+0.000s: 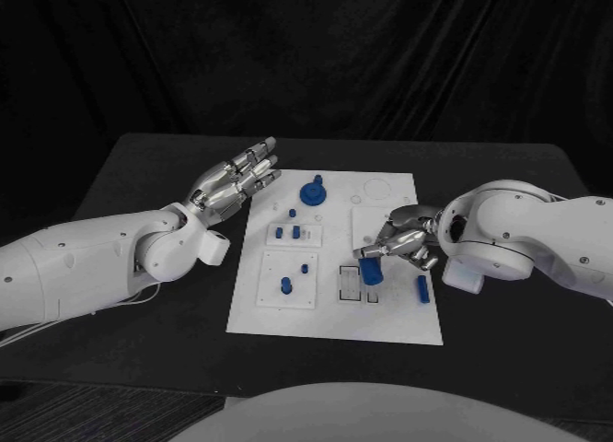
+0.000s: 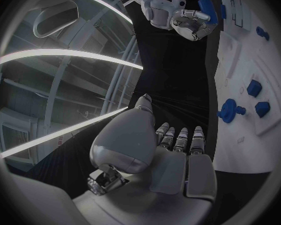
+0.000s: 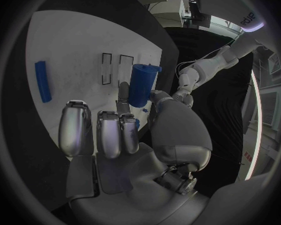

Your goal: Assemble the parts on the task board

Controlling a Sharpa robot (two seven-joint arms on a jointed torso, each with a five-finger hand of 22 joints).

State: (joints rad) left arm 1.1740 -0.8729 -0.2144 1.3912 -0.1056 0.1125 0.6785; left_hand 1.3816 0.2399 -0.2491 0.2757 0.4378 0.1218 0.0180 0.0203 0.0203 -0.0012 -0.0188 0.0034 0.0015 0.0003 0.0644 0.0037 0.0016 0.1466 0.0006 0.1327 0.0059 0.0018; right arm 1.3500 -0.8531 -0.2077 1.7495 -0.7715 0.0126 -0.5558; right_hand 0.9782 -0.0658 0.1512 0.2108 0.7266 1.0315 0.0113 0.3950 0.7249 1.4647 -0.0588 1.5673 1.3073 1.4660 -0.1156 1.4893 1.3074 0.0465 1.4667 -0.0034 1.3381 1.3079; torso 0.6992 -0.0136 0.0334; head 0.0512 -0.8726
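My right hand (image 1: 402, 241) pinched a blue peg (image 1: 370, 269) above the board (image 1: 336, 318), to seat it | left hand (image 1: 235, 181) spread, empty, aside

The white task board (image 1: 336, 318) lay flat mid-table. A blue cylinder part (image 1: 370, 269) lay sideways in the right hand (image 1: 402, 241), above the board's right side. A blue bar (image 1: 422, 288) lay near the right edge.
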